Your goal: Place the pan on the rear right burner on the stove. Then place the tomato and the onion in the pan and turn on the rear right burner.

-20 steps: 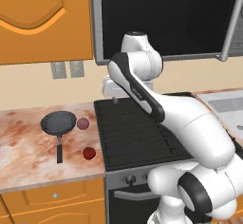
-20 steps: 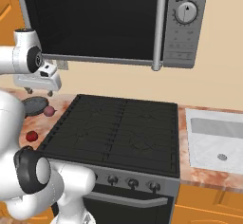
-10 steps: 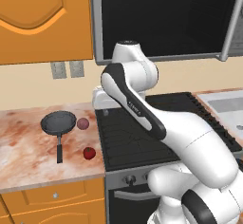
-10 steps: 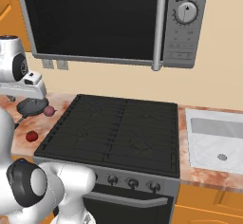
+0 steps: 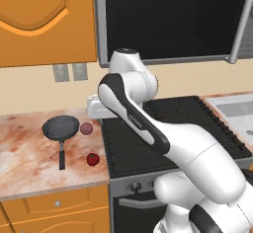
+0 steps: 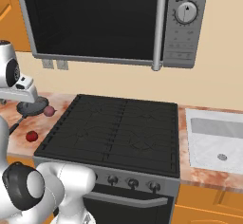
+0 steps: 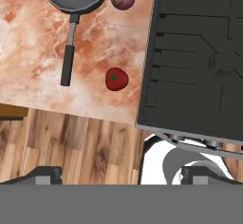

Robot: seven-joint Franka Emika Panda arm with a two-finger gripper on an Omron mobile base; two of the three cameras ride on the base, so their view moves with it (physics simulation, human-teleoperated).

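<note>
Over last sec. arm swung left off the stove point(image 5: 173, 128) toward the surface point(image 5: 29, 153), end effector point(image 7: 121, 173) open w/ nothing held; pan point(image 5: 61, 128), onion point(image 5: 86, 128), tomato point(image 5: 92, 159) sit there left of stove: pan pickup pending.

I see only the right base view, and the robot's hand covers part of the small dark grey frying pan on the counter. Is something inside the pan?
Observer: No. In the left base view the dark grey frying pan is empty. It sits on the marbled counter, left of the black stove.
Operator: Where does its handle point?
Observer: The straight black handle points toward the counter's front edge.
Operator: And the gripper, is it open?
Observer: Yes. In the hand view the gripper is open, with nothing between its fingertips.
</note>
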